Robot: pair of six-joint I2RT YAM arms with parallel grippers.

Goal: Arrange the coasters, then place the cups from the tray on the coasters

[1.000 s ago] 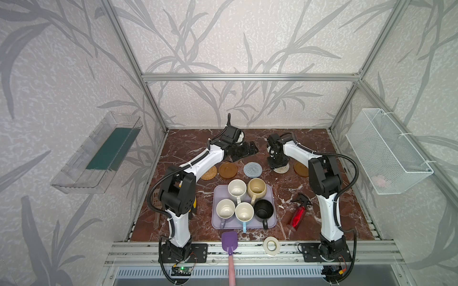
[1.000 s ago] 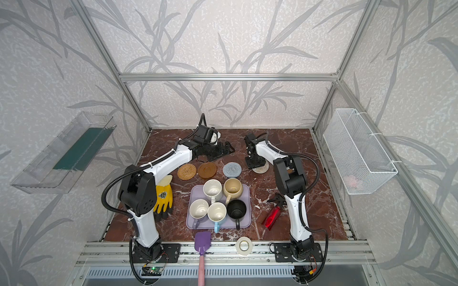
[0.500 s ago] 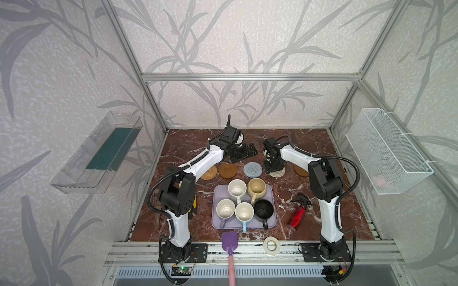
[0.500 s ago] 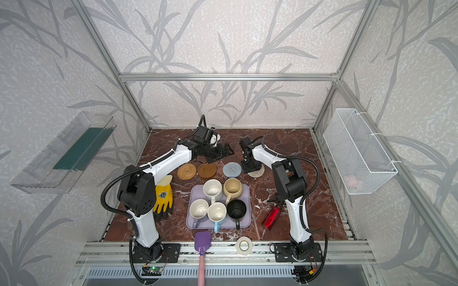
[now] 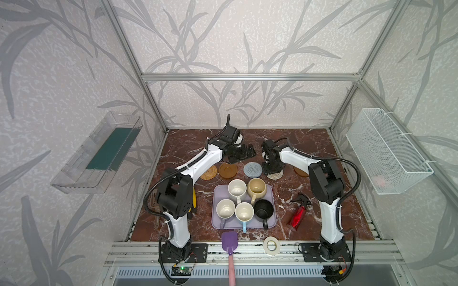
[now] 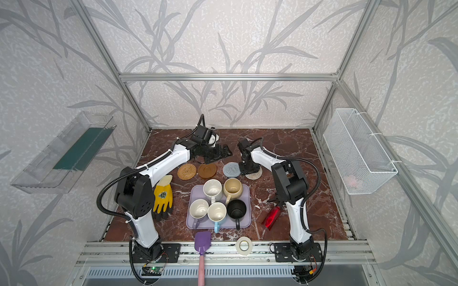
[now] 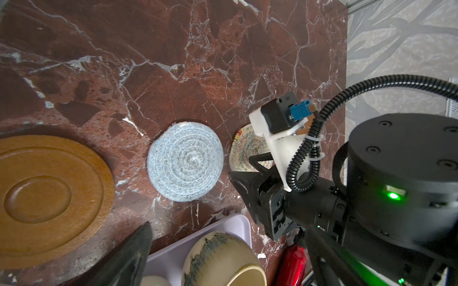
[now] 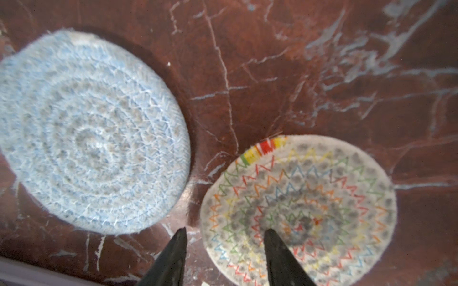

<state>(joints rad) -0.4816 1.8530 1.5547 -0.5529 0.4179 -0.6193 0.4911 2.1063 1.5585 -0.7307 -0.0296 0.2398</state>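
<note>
The half-open right gripper (image 8: 226,229) has dragged the beige coiled-rope coaster (image 8: 322,188) leftward over the red-brown marble tabletop (image 5: 186,143), while the left gripper (image 5: 244,153) gapes empty and the lilac plastic tray (image 5: 217,192) holds five handled mugs (image 5: 237,189).

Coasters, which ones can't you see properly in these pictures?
- Beige coaster: right claw covers part in both top views; right wrist view cuts its edge off.
- Right-hand brown coaster: half hidden behind the right arm in a top view.
- Orange coaster: left arm overlaps it in a top view.
</note>
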